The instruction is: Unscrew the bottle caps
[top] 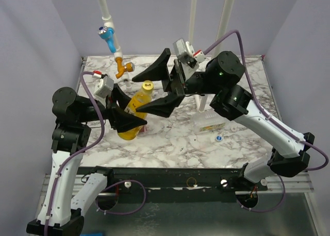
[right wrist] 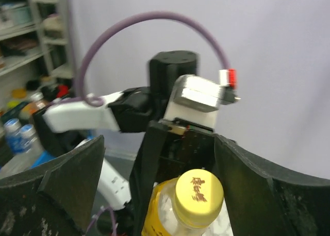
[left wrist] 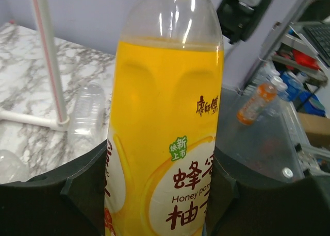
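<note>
My left gripper [top: 135, 115] is shut on the yellow-orange bottle [top: 135, 106], which it holds tilted over the marble table. In the left wrist view the fingers [left wrist: 77, 195] press both sides of the bottle's label [left wrist: 165, 143]. The yellow cap [top: 148, 85] sits on the bottle neck. My right gripper [top: 135, 95] is open, one finger on each side of the bottle's top and clear of it. The right wrist view shows the yellow cap [right wrist: 198, 196] between those spread fingers [right wrist: 258, 195], nearer the right one. A loose blue-and-white cap [top: 218, 138] lies on the table.
A clear bottle [top: 212, 125] lies on the table right of centre, and another [left wrist: 87, 112] shows in the left wrist view. White pipes [top: 196, 14] rise at the back. A tap with a blue handle [top: 106, 32] and an orange valve [top: 124, 67] hangs at back left.
</note>
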{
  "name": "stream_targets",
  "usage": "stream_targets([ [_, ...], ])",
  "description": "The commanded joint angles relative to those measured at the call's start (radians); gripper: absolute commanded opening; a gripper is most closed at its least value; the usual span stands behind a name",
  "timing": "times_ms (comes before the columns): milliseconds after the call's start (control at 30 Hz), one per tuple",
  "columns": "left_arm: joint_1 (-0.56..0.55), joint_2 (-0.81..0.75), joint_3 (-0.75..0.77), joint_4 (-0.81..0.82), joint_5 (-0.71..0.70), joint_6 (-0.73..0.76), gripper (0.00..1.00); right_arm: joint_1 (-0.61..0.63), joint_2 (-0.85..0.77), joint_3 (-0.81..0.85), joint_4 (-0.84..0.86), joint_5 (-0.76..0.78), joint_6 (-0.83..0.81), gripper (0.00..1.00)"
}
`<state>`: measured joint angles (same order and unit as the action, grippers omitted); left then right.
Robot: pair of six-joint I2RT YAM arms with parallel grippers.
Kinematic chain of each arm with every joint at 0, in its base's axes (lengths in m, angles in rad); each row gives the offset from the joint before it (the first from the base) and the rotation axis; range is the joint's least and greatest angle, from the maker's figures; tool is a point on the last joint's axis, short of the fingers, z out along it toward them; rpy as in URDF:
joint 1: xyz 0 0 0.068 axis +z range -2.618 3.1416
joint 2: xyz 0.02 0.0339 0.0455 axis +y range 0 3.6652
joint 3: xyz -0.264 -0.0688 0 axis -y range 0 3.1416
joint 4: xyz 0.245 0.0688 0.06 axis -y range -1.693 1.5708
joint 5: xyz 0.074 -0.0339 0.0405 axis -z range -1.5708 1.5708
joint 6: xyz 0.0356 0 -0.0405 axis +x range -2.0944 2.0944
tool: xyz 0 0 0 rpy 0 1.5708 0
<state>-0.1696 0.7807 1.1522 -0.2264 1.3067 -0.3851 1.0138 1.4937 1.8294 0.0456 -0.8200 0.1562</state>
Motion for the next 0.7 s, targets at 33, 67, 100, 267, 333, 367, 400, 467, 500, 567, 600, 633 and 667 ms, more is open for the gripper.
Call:
stream_targets([
  [33, 0.007, -0.02, -0.014, -0.015, -0.246, 0.055, 0.0, 0.009, -0.023, 0.047, -0.101, 0.537, 0.028, 0.91],
  [67, 0.006, -0.024, -0.017, -0.015, -0.285, 0.07, 0.0, 0.008, -0.008, 0.077, -0.131, 0.569, 0.04, 0.91],
  [100, 0.007, -0.028, -0.021, -0.014, -0.325, 0.088, 0.0, 0.01, 0.012, 0.109, -0.161, 0.595, 0.051, 0.9],
  [267, 0.007, -0.038, -0.032, -0.015, -0.435, 0.148, 0.0, 0.023, 0.121, 0.287, -0.354, 0.694, 0.069, 0.8],
  [333, 0.007, -0.039, -0.035, -0.016, -0.446, 0.157, 0.0, 0.026, 0.137, 0.297, -0.364, 0.704, 0.075, 0.76],
  [367, 0.006, -0.038, -0.037, -0.015, -0.447, 0.159, 0.0, 0.026, 0.138, 0.29, -0.357, 0.703, 0.078, 0.76],
  [400, 0.007, -0.04, -0.039, -0.015, -0.448, 0.161, 0.0, 0.025, 0.138, 0.285, -0.351, 0.699, 0.081, 0.74],
  [467, 0.006, -0.042, -0.042, -0.015, -0.448, 0.164, 0.0, 0.025, 0.14, 0.281, -0.343, 0.693, 0.083, 0.72],
  [500, 0.006, -0.043, -0.043, -0.014, -0.448, 0.165, 0.0, 0.026, 0.141, 0.281, -0.343, 0.689, 0.084, 0.72],
  [567, 0.007, -0.041, -0.042, -0.014, -0.447, 0.165, 0.0, 0.025, 0.146, 0.279, -0.339, 0.674, 0.084, 0.7],
  [600, 0.007, -0.04, -0.042, -0.015, -0.446, 0.166, 0.0, 0.026, 0.146, 0.277, -0.335, 0.663, 0.086, 0.7],
  [633, 0.006, -0.04, -0.042, -0.015, -0.446, 0.165, 0.0, 0.026, 0.145, 0.273, -0.329, 0.653, 0.087, 0.7],
  [667, 0.007, -0.041, -0.042, -0.015, -0.446, 0.165, 0.0, 0.026, 0.143, 0.266, -0.32, 0.636, 0.086, 0.7],
])
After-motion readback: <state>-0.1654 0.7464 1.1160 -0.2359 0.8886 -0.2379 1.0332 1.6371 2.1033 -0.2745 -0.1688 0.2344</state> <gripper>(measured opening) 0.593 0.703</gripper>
